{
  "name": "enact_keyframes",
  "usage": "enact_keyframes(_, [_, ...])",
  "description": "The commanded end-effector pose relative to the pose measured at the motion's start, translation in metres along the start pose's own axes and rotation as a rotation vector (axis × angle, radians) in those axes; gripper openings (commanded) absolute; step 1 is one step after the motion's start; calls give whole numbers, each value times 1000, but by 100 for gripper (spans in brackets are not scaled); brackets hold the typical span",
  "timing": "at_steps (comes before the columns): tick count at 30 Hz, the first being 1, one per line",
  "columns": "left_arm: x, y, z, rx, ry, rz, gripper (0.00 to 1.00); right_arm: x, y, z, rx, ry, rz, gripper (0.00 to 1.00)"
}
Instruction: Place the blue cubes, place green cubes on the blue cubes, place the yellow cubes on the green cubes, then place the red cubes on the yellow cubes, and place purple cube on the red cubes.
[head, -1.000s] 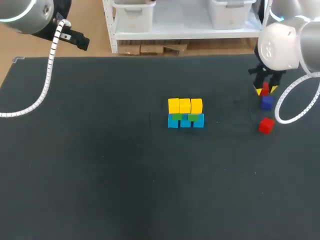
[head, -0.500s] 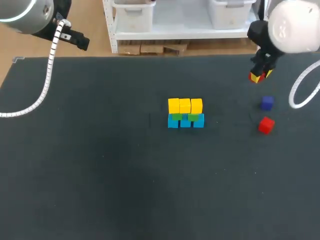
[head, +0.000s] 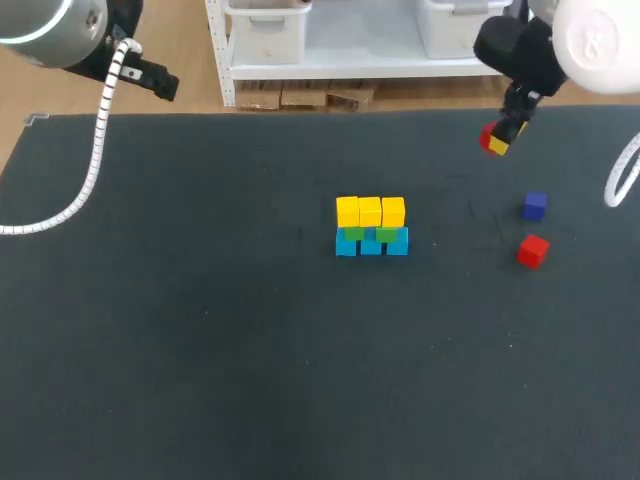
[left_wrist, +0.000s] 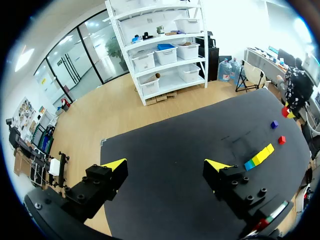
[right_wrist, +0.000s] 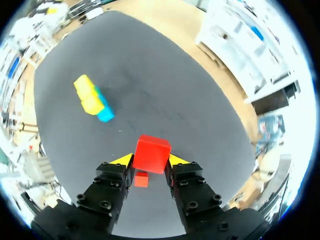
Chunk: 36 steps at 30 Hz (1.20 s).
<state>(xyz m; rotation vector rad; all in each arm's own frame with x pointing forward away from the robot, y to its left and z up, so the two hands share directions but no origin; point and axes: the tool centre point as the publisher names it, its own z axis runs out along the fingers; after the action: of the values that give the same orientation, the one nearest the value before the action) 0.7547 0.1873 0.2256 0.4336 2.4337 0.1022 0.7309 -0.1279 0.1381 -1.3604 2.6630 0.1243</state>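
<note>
The right fingers (right_wrist: 122, 160) pinch a red cube (right_wrist: 151, 154) from two sides, one yellow tip against each face, and hold it in the air over the far right part of the table (head: 200, 350), well off the surface. In the middle of the table stands a small wall: a row of three blue cubes (head: 371, 245) on the surface, green cubes (head: 353, 234) on them, and three yellow cubes (head: 370, 211) side by side on top. To the right of the wall, well apart from it, a purple cube (head: 534, 205) lies on the table, and a second red cube (head: 532, 250) lies just nearer than it; the two do not touch. The left fingers (left_wrist: 116, 164) are spread wide with nothing between them, up over the far left corner of the table, far from all the cubes
</note>
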Motion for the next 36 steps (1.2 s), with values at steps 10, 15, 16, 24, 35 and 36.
enact_keyframes(10, [0, 1, -1, 2, 0, 2, 100, -24, 34, -25, 2, 49, -263, 0])
enact_keyframes(15, [0, 1, -1, 2, 0, 2, 100, -36, 50, -25, -10, 52, -347, 0])
enact_keyframes(16, [0, 1, -1, 2, 0, 2, 100, -38, 53, -25, -12, 52, -356, 0])
enact_keyframes(24, [0, 1, -1, 2, 0, 2, 100, -42, 56, -22, -1, -4, -345, 0])
enact_keyframes(35, [0, 1, -1, 2, 0, 2, 100, -42, 56, -22, -1, -4, -345, 0])
enact_keyframes(36, [0, 1, -1, 2, 0, 2, 100, -42, 56, -22, -1, -4, -345, 0])
